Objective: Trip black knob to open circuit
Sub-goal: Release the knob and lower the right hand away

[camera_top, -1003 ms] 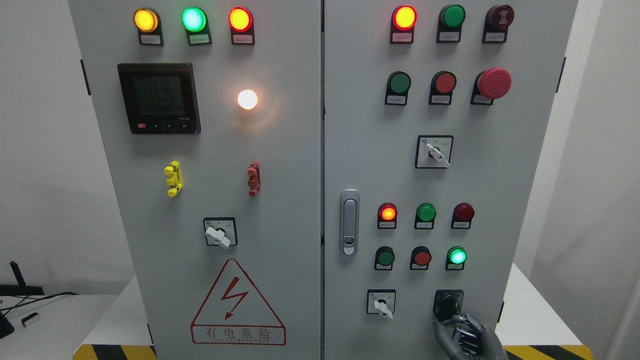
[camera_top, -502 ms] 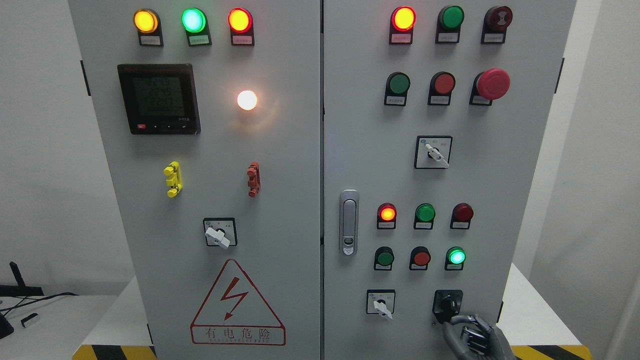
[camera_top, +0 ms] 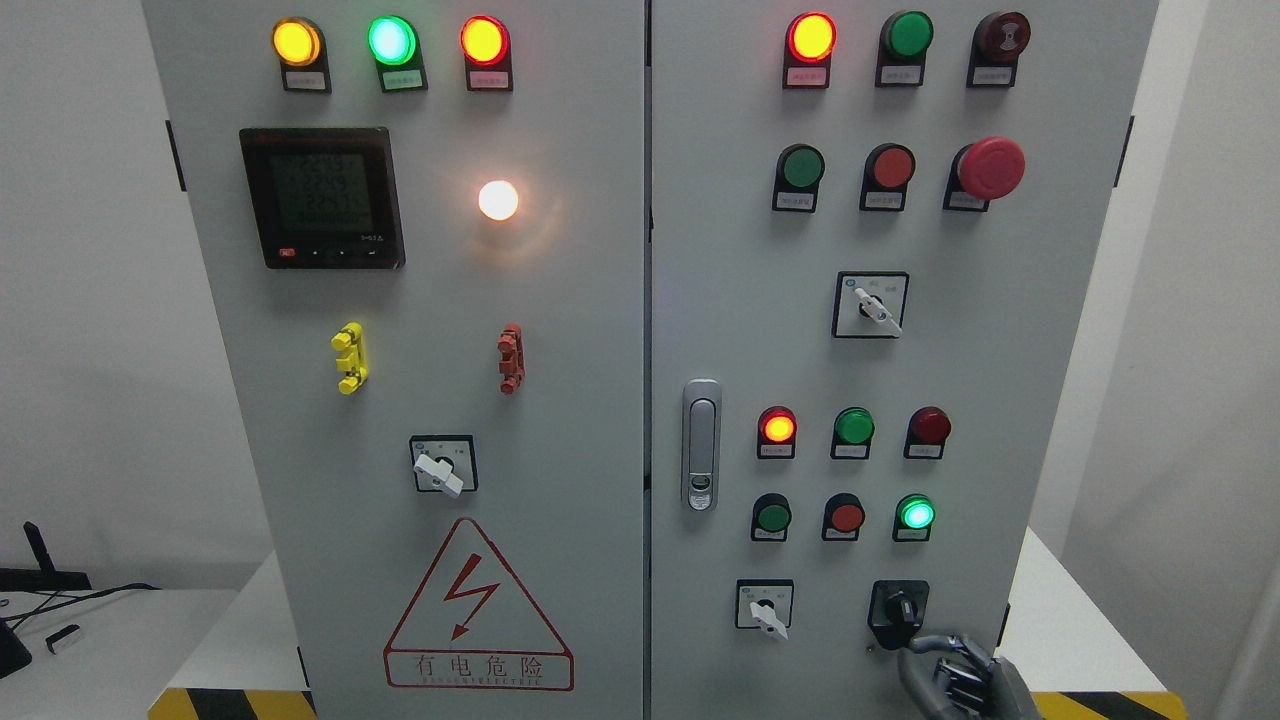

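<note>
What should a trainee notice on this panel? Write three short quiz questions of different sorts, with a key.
1. True or false: the robot's right hand is gripping the black rotary knob at the lower right of the grey cabinet's right door.
2. In the row of three round caps just above that knob, which one glows? A: the green one at the right. B: the red one in the middle. C: the green one at the left.
3. How many round lamps are lit in the top row of the left door?

Key: 1 false, the hand is below the knob. 2 A. 3 three.
</note>
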